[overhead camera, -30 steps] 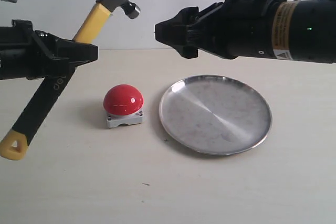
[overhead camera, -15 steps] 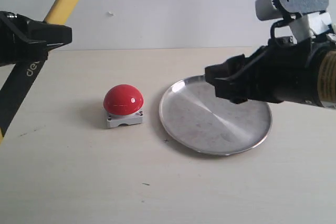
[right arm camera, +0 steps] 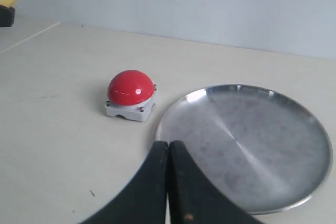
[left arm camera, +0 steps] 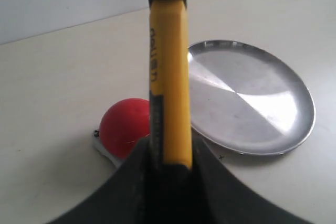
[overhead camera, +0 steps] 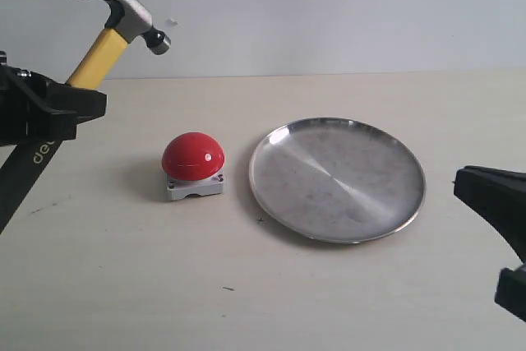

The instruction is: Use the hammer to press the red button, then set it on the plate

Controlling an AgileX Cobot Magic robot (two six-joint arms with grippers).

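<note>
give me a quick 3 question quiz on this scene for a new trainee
1. Which gripper holds the hammer?
2. True or false: the red button sits on the plate.
3. The right gripper has its fingers: A open; B shut on nothing; C shut on the button.
Key: 1 the left gripper; 2 false, it stands beside the plate; 3 B.

exterior: low, frontal | wrists: close, oblique | shared: plate, red button
</note>
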